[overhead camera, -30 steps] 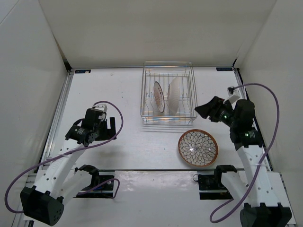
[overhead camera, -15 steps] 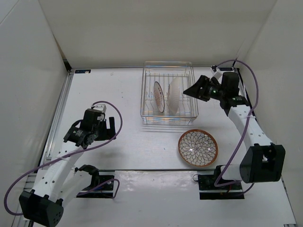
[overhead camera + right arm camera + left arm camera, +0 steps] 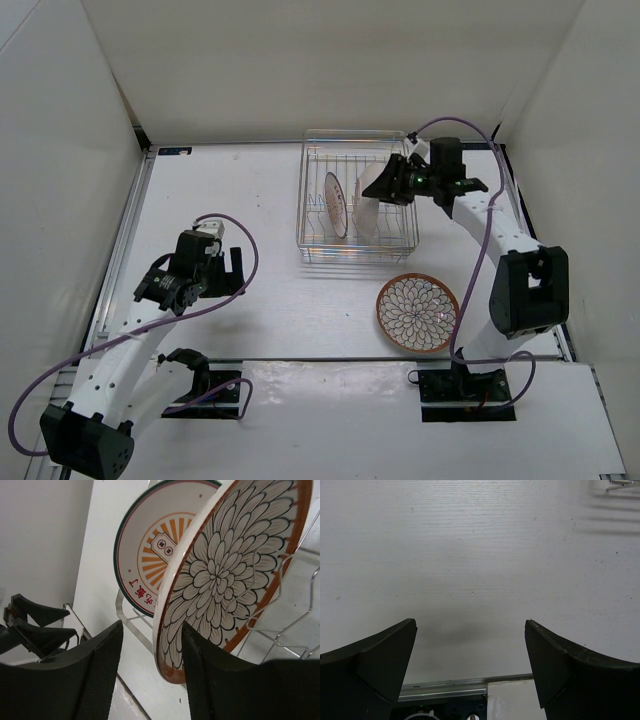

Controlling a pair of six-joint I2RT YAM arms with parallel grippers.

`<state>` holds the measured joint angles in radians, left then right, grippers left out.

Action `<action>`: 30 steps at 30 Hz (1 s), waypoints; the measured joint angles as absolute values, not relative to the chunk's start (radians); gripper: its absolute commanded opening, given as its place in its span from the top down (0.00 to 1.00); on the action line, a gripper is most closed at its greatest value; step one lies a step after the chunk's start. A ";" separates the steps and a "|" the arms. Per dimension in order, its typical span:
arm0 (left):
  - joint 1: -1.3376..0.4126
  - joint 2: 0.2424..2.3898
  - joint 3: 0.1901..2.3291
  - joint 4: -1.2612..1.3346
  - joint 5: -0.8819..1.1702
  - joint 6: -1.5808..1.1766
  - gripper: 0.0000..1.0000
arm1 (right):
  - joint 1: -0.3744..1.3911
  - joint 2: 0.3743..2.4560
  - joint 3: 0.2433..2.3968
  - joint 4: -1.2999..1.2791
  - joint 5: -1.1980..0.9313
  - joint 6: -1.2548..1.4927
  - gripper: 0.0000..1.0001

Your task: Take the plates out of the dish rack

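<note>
The wire dish rack stands at the back centre. In it a smaller plate with an orange centre motif and a larger plate stand on edge. My right gripper is open at the larger plate's top edge. In the right wrist view the larger plate's dark petal face has its brown rim between my open fingers, close to the right finger, with the smaller plate behind. My left gripper is open and empty over the table at the left.
Another petal-patterned plate lies flat on the table in front of the rack's right corner. Rack wires run beside the larger plate. A corner of the rack shows at the top right of the left wrist view. White walls enclose the table.
My right arm has swung from the right side of the table back and left to the rack, bringing its open fingers over the larger plate's rim. The left arm has hardly moved.
</note>
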<state>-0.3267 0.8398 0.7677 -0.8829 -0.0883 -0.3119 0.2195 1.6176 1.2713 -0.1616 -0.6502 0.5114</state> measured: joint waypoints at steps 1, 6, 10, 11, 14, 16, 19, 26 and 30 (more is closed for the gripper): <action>-0.327 0.839 0.768 -0.883 -0.088 -0.312 0.00 | 0.228 1.629 1.276 -0.171 -0.647 0.508 0.49; -0.327 0.839 0.768 -0.883 -0.088 -0.312 0.00 | 0.262 1.639 1.295 -0.204 -0.622 0.485 0.71; -0.327 0.839 0.768 -0.883 -0.088 -0.312 0.00 | 0.265 1.646 1.324 -0.236 -0.594 0.465 0.90; -0.327 0.839 0.768 -0.883 -0.088 -0.312 0.00 | 0.264 1.652 1.332 -0.242 -0.590 0.465 0.93; -0.327 0.837 0.768 -0.883 -0.088 -0.312 0.00 | 0.269 1.685 1.387 -0.289 -0.591 0.472 0.97; -0.327 0.836 0.768 -0.883 -0.088 -0.312 0.00 | 0.273 1.706 1.423 -0.318 -0.592 0.471 1.00; -0.327 0.835 0.768 -0.883 -0.088 -0.312 0.00 | 0.278 1.734 1.474 -0.355 -0.582 0.469 1.00; -0.327 0.834 0.768 -0.883 -0.089 -0.312 0.00 | 0.281 1.750 1.539 -0.427 -0.557 0.462 1.00; -0.327 0.834 0.768 -0.883 -0.089 -0.312 0.00 | 0.284 1.750 1.548 -0.441 -0.545 0.461 1.00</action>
